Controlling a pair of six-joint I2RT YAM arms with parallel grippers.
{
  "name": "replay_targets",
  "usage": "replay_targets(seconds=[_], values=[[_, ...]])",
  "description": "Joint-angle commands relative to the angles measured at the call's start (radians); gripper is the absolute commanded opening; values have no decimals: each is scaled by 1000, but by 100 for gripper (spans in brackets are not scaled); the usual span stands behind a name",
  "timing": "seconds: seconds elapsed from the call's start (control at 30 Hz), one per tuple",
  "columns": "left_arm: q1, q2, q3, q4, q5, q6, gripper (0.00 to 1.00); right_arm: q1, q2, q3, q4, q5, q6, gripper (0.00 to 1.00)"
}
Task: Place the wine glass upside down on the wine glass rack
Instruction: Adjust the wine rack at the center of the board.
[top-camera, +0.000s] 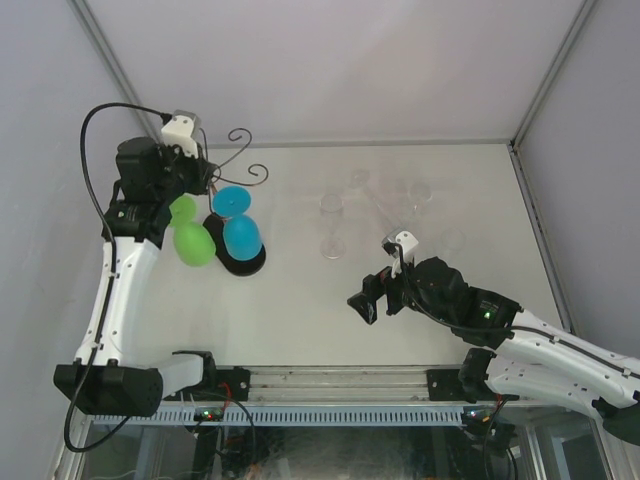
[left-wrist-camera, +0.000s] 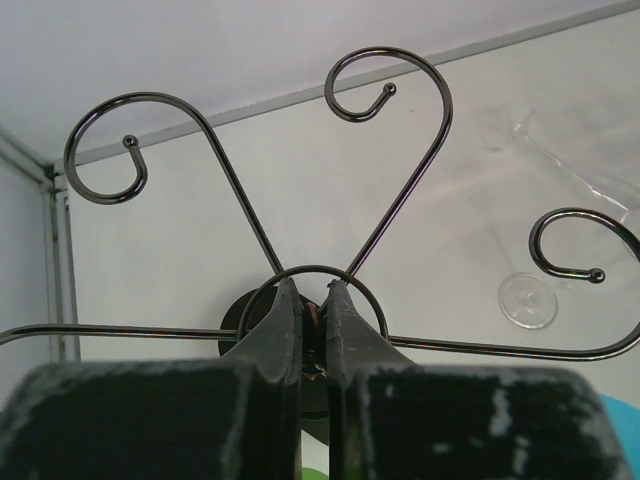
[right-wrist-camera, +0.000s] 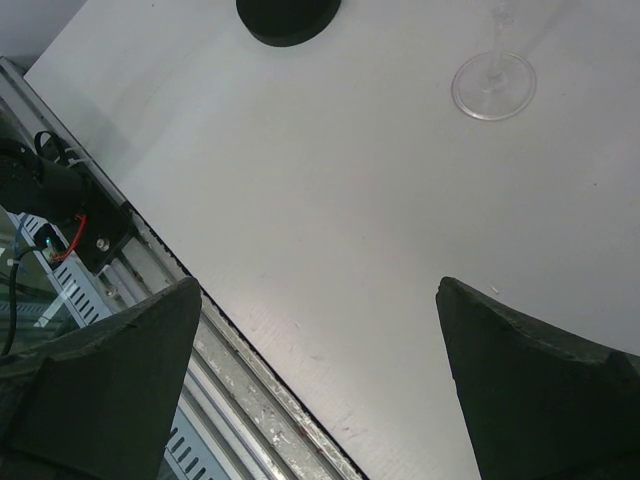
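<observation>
Much of the wine glass rack is hidden by the left gripper, jaws clenched on its stem; the right gripper is released.

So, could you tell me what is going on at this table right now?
The left tool is closed on the stem of the wine glass rack, seemingly steadying it. A blue glass and a green glass hang on it. The right tool is open and empty above the table, short of a clear wine glass standing upright near the middle. Other clear glasses stand further back.
</observation>
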Motion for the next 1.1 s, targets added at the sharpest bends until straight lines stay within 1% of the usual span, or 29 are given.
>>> replay_targets(seconds=[0.0,0.13,0.4,0.6,0.87,0.97,1.07], values=[[-5,44,81,-43,173,45,0,5,-4,-3,38,-3,17,100],[-6,81,114,-55,241,61,0,6,-7,-5,32,0,17,100],[-7,95,133,-56,337,103,0,7,-25,-21,28,5,21,100],[-31,115,143,-64,406,136,0,7,-27,-23,27,8,22,100],[-114,180,221,-122,415,190,0,9,-32,-29,24,11,27,100],[-118,199,239,-129,440,191,0,9,-37,-31,21,15,29,100],[-119,198,241,-131,434,195,0,9,-39,-31,21,20,29,100]])
